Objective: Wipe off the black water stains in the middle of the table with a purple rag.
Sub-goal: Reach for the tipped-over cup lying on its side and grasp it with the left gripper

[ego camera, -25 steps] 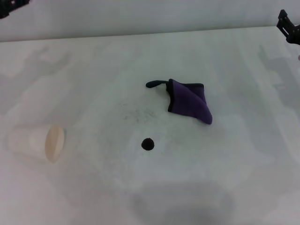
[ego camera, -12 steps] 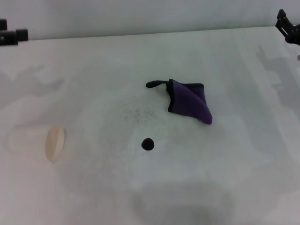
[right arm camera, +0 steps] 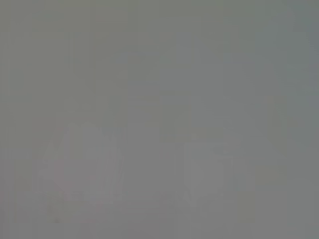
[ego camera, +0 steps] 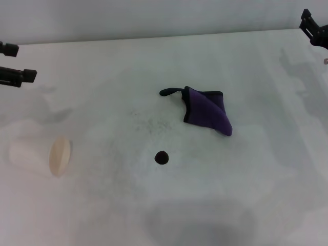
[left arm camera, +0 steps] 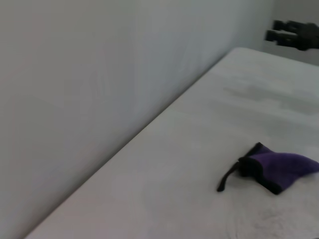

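Rag (ego camera: 207, 116), purple, lies mid-table (ego camera: 266, 195), beside the black stain (ego camera: 162, 157). Left hand (ego camera: 11, 63) hovers released at the left edge; right hand (ego camera: 313, 29) far right, grip state apparently indeterminable.

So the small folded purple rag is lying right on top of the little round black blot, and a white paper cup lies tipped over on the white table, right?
Not quite. In the head view the small folded purple rag lies apart from the little round black blot, which sits uncovered nearer the robot. The white paper cup does lie tipped over on the white table.
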Motion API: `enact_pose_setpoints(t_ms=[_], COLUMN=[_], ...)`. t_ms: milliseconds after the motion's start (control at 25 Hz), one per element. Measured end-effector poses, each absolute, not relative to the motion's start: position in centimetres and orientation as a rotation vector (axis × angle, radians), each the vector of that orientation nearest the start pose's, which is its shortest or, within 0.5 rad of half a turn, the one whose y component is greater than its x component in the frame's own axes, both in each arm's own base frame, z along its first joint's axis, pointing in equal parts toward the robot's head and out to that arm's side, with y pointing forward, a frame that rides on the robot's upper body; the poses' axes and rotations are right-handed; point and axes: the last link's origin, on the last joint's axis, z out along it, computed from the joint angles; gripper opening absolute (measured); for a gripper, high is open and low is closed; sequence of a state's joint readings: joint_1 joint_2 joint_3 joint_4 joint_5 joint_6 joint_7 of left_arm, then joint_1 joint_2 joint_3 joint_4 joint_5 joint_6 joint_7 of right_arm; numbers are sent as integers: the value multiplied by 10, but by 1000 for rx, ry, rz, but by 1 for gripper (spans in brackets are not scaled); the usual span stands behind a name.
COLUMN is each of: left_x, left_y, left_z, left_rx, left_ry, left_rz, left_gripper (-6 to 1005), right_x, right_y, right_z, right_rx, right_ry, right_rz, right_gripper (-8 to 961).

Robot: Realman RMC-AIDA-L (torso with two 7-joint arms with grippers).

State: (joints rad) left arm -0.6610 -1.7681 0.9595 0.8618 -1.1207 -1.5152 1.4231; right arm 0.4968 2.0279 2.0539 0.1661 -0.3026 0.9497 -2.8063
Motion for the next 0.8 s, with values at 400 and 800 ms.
enact_pose_setpoints(t_ms=[400,800], left_x=[-201,-187], left_y=[401,395], left_z=[103,87], left_rx=[-2884,-2928], left_ry=[-218,-68], left_rz=[131,356], left_gripper=[876,876], right_x=[362,362], right_y=[368,369], right_z=[44,44], right_rx=[-1506,-1497], right_ry=[661,680], right_rz=[612,624], right_gripper=[831,831])
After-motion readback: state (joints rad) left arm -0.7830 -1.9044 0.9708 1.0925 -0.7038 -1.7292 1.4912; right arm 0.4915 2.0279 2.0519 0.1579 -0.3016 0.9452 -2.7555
